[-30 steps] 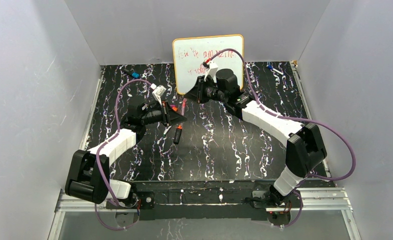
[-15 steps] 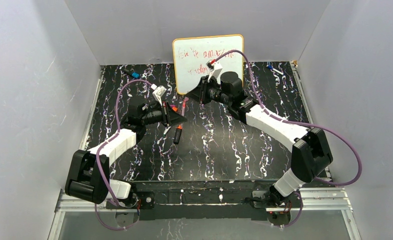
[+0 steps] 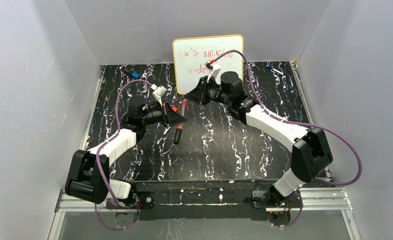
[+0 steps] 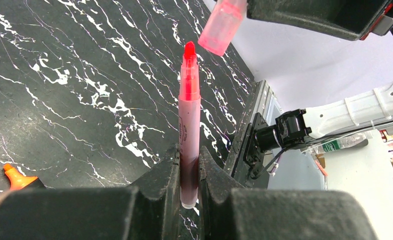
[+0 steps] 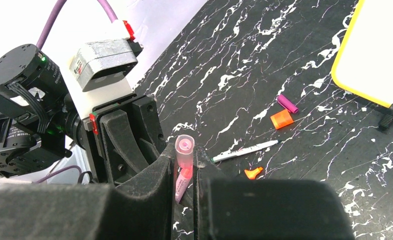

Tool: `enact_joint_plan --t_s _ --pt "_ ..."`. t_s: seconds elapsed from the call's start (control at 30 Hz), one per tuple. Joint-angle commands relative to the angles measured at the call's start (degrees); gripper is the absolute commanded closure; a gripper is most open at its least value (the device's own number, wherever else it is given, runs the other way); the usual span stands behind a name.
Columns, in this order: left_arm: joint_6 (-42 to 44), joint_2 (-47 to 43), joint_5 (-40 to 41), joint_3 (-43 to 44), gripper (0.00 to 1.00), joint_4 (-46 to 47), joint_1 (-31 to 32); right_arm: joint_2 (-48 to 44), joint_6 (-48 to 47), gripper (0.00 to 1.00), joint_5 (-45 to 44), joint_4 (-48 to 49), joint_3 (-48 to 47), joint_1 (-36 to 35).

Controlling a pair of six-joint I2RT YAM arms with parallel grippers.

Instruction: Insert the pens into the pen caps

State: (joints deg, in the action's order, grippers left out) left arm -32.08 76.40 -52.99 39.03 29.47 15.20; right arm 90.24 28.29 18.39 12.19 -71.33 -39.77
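Observation:
My left gripper (image 4: 188,150) is shut on a slim pink pen (image 4: 189,115), whose red tip (image 4: 188,50) points away from the wrist. My right gripper (image 5: 184,155) is shut on a translucent pink cap (image 5: 184,149). In the left wrist view this pink cap (image 4: 221,27) hangs tilted just up and right of the tip, a small gap between them. From above, both grippers (image 3: 177,116) (image 3: 197,93) meet in front of the whiteboard. A black marker with an orange end (image 3: 177,134), a white slim pen (image 5: 247,150), a purple cap (image 5: 288,104) and an orange cap (image 5: 282,119) lie on the mat.
A yellow-framed whiteboard (image 3: 208,62) stands upright at the back, right behind the grippers. Blue-tipped pens lie at the back left (image 3: 133,74) and back right (image 3: 272,67). Grey walls close in the black marbled mat (image 3: 224,145) on three sides.
The right gripper with the pink cap has shifted slightly left and forward, closer to the pen tip. The left arm and its pen have held still.

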Motion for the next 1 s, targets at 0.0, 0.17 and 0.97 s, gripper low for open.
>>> enact_joint_plan --t_s 0.0,0.17,0.97 --pt "1.05 -1.74 -0.88 0.28 1.0 -0.59 -0.2 0.16 0.01 0.99 1.5 2.23 -1.59 0.22" --pt "1.17 -1.86 -0.88 0.21 1.0 -0.73 -0.17 0.53 0.18 0.99 1.65 2.45 -1.05 0.15" --pt "1.47 -2.46 -1.05 0.22 1.0 -0.67 -0.17 0.64 -0.08 0.99 -0.8 3.37 0.64 0.22"
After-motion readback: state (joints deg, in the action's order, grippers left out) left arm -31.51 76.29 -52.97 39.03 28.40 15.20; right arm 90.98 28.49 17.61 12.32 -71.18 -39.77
